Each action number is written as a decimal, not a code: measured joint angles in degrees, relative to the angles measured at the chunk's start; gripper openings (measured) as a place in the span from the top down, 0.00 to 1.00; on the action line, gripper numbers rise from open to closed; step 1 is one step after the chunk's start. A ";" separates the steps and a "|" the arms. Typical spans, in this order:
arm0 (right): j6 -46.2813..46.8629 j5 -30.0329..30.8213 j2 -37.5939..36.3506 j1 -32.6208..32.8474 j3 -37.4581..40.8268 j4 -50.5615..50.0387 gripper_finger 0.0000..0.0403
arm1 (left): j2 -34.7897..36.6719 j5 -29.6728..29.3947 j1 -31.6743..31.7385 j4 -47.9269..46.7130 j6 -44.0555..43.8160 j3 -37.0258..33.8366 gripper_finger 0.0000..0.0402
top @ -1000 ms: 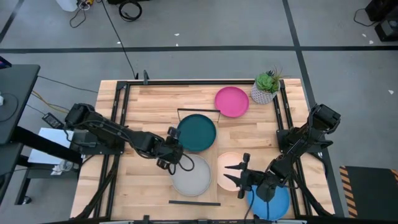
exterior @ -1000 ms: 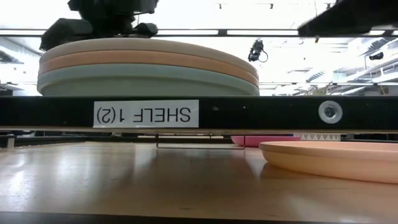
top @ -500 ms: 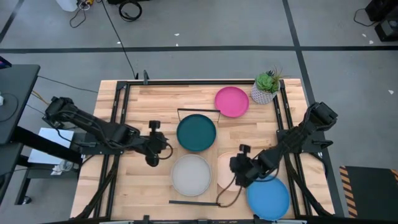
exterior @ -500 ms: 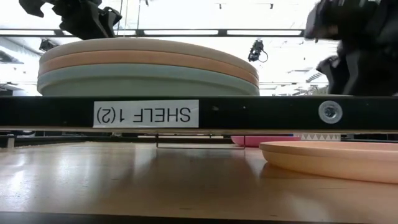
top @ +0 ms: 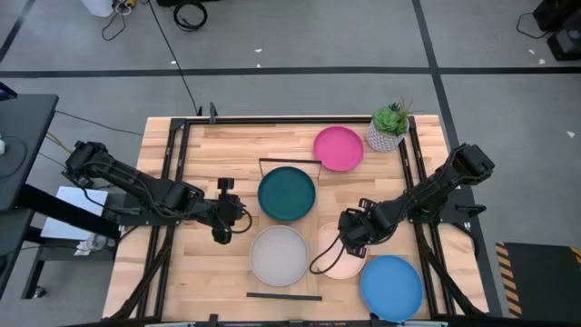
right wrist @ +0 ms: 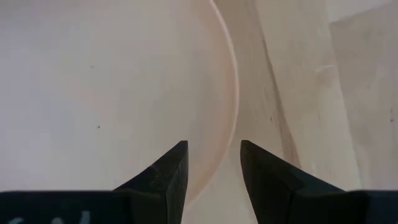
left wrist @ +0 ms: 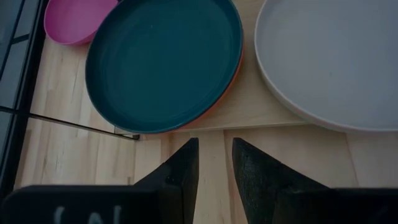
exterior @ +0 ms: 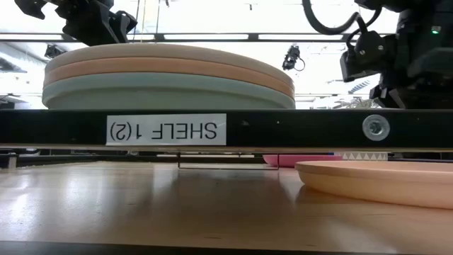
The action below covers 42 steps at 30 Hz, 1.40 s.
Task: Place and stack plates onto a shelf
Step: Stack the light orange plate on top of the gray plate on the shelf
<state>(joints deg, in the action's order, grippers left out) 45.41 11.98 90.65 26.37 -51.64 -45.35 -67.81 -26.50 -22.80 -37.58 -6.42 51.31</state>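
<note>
The pale grey plate [top: 280, 256] tops a stack on the near part of the shelf [exterior: 297, 129]. The dark teal plate [top: 287, 193] lies on an orange plate [left wrist: 235, 73] on the far part of the shelf. The cream plate [top: 331, 263], bright blue plate [top: 391, 286] and magenta plate [top: 338, 147] lie flat on the table. My left gripper [top: 238, 218] hovers open left of the shelf. My right gripper [top: 349, 234] is open above the cream plate, one finger on each side of its rim [right wrist: 232, 106]; I cannot tell if they touch it.
A small potted plant [top: 390, 127] stands at the far right corner beside the magenta plate. Black rails [top: 172, 182] run along the table's left and right sides. The shelf's wire brackets [top: 284, 295] stand at its near and far ends. Bare wood lies left of the shelf.
My left gripper drew back from the pale grey plate toward the table's left edge, then held still; the plate stays on the stack. My right gripper moved from beside the bright blue plate toward the far edge, over the cream plate, uncovering the blue plate.
</note>
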 joint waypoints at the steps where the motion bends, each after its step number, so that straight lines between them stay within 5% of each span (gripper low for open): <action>1: 0.00 -0.45 -0.51 -0.41 0.00 -0.38 0.62 | 0.00 0.00 0.01 0.11 0.01 0.00 0.74; 13: -2.30 -3.81 0.19 -4.80 1.88 1.17 0.63 | -0.04 4.04 -0.01 0.69 -4.61 0.00 0.74; 19: -3.52 -8.66 0.17 -6.31 5.26 5.09 0.71 | -0.04 6.78 0.00 0.78 -6.84 0.00 0.74; 29: -2.39 -8.56 -0.08 -7.55 5.77 4.37 0.95 | -0.04 7.27 0.00 1.00 -6.22 0.00 0.74; 42: -3.59 -3.95 -9.45 -13.11 5.92 -2.06 0.96 | -0.04 7.26 -0.01 1.05 -6.02 0.00 0.74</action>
<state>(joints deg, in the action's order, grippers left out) 41.82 8.02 81.20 13.26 -45.71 -47.40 -67.85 -19.25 -22.81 -36.53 -12.43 51.31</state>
